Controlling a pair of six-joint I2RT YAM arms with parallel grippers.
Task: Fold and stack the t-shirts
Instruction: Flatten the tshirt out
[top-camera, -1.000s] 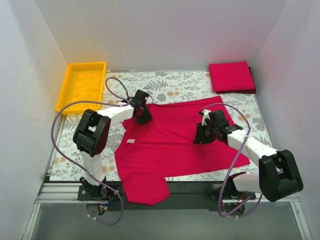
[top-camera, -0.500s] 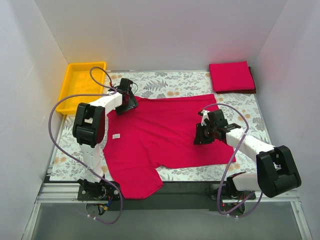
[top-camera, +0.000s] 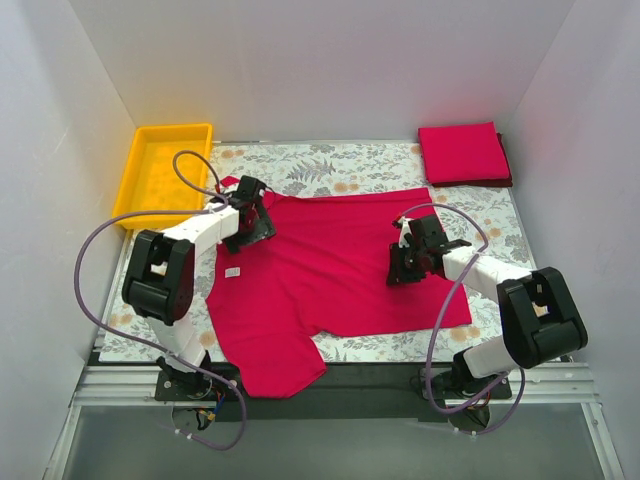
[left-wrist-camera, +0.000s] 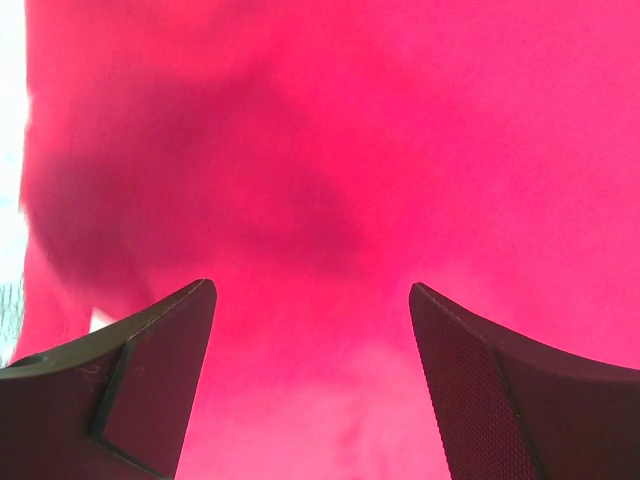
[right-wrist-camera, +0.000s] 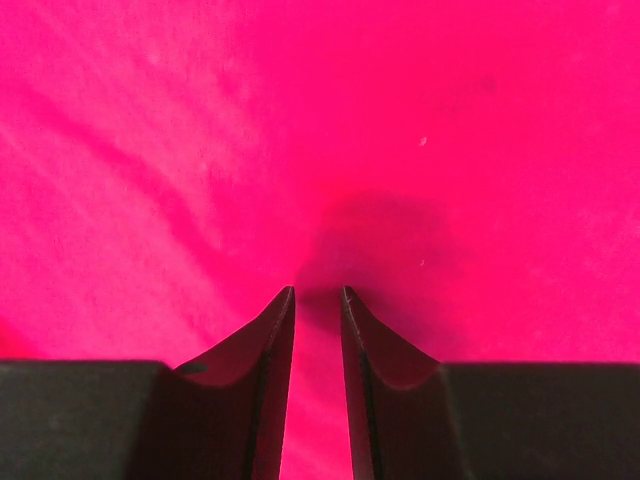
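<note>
You work on a table (top-camera: 340, 172) with a leaf-print cover, boxed in by white walls (top-camera: 300, 60) on the far, left and right sides. A yellow tray (top-camera: 170, 128) fills the far left corner and the folded t-shirts (top-camera: 462, 153) lie stacked in the far right corner. The spread t-shirt (top-camera: 330, 265) lies flat across the middle, white tag (top-camera: 232, 271) up, with one sleeve (top-camera: 280, 370) draped over the near edge. Bare cover shows along the far side, between the tray and the stack.

Your left gripper (left-wrist-camera: 312, 290) hovers over the shirt's far left part, fingers wide apart and holding nothing. Your right gripper (right-wrist-camera: 318, 292) is down on the shirt's right half. Its fingers are drawn to a narrow slit and rest on the flat cloth.
</note>
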